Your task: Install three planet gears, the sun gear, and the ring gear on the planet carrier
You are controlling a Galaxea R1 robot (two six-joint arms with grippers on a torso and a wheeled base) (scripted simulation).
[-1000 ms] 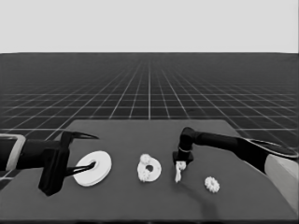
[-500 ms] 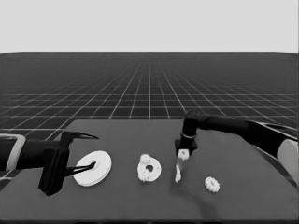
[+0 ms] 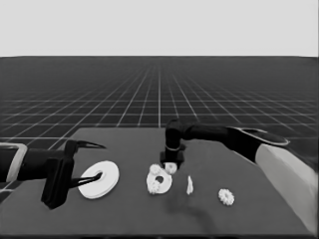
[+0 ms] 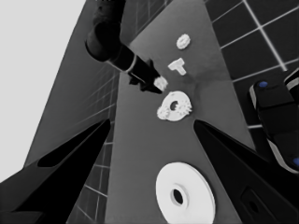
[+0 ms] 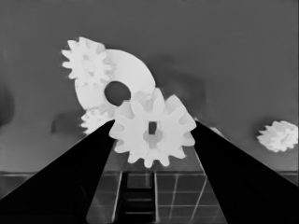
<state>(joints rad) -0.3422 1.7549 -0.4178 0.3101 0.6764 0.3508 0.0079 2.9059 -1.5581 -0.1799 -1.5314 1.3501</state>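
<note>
Dark table point(image 3: 279, 164): right gripper point(image 3: 171, 168), clamped on third planet gear point(image 5: 153, 128), has swung from thin white piece point(image 3: 190, 185) to smaller round part point(image 3: 160, 183), seating imminent; left gripper point(image 3: 88, 162) parked, fingers apart, empty.

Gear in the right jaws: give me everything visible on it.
The planet gear is a small white toothed wheel, matte like plastic, with a small squarish centre hole. It sits between the right gripper fingers, which press its two sides, flat face toward the wrist camera. In the head view it hangs at the far edge of the smaller round part, which already carries two gears; whether it touches that part cannot be told.
</note>
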